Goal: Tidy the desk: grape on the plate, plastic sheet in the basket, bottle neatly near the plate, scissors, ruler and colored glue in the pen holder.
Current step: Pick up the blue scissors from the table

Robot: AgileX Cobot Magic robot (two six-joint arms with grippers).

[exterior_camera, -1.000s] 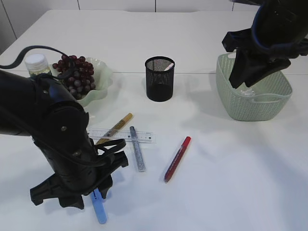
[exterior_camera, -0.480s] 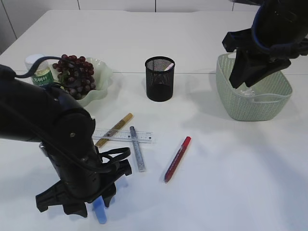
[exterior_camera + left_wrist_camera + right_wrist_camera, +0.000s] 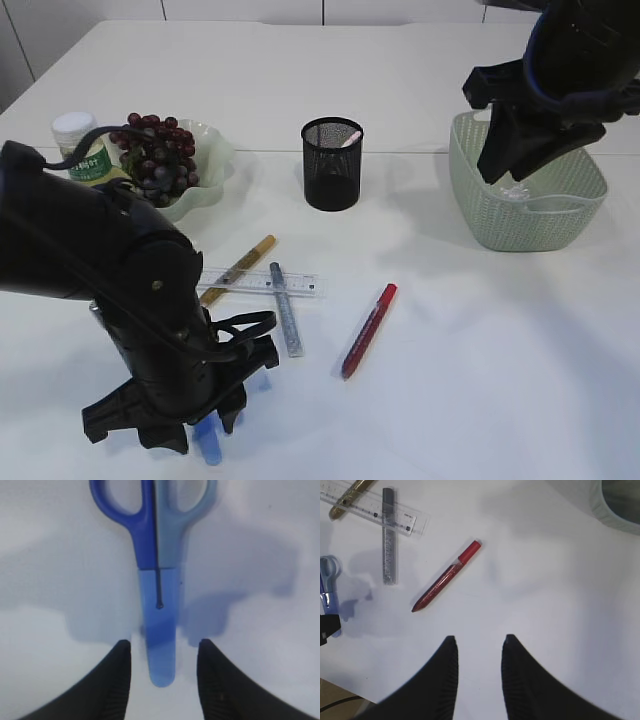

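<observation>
Left gripper point(image 3: 161, 672) hangs with jaws apart, straddling the tip of the scissors point(image 3: 157, 580), at the table's point(image 3: 450, 380) near left. Their blades sit in a clear blue sheath, with one dark blue handle and one pale blue; no writing shows

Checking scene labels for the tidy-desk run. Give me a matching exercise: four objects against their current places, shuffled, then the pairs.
Objects:
1. dark purple grape bunch
2. blue plastic-handled scissors
3. red glitter glue pen
4. clear plastic ruler

Places:
A. bare table, between black mesh pen holder and green woven basket
B. under the grey glue pen
C. on the pale green plate
D. between the open left claw

Pairs: 1-C, 2-D, 3-A, 4-B
</observation>
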